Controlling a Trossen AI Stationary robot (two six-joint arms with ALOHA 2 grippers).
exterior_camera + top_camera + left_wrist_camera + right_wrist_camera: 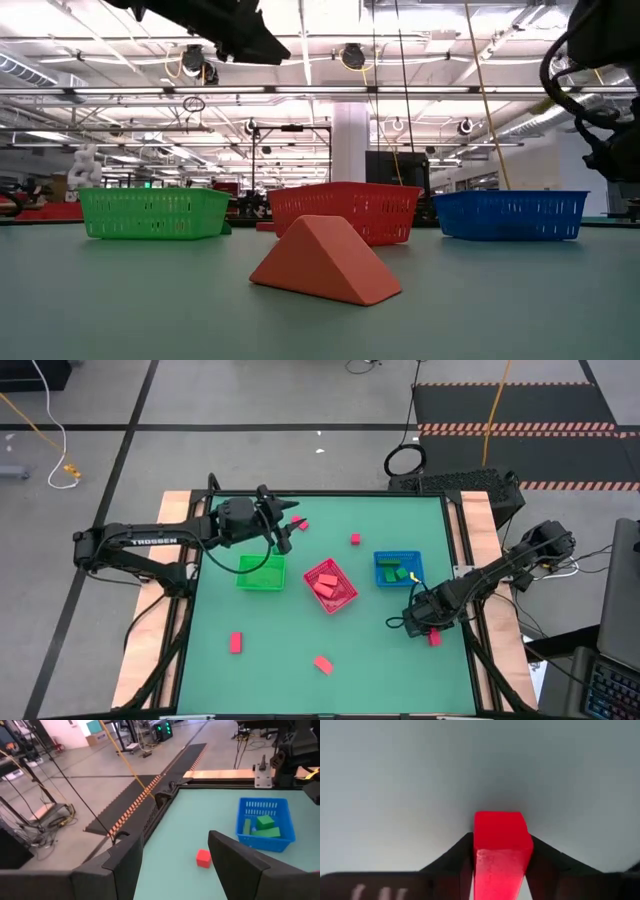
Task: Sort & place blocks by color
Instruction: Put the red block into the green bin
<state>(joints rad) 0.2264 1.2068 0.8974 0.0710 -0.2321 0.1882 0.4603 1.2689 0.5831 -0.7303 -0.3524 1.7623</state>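
My right gripper (432, 632) is down near the table's right edge, shut on a red block (500, 845). My left gripper (285, 532) hovers open over the far left of the table, beside a small red block (301, 525); its wrist view looks between the fingers at a red cube (203, 858). Other red and salmon blocks lie flat on the mat: one near the left (236, 643) and a wedge at the near side (323, 664), which is large in the low view (325, 262). Green blocks (265, 826) lie in the blue basket (383, 558). Red blocks (325, 586) lie in the red basket (347, 596). My right gripper pinches the red block by two opposite side faces (479, 857), one finger (451, 865) on each side. The fingers come from above, pointing down at the mat. Whether the block's underside rests on the table cannot be told.
Three mesh baskets stand in a row mid-table: green (261, 572), red, and blue. A bare green mat lies around them. Wooden rails (150, 650) border the table on the left and right. My left arm (215, 30) crosses overhead in the low view.
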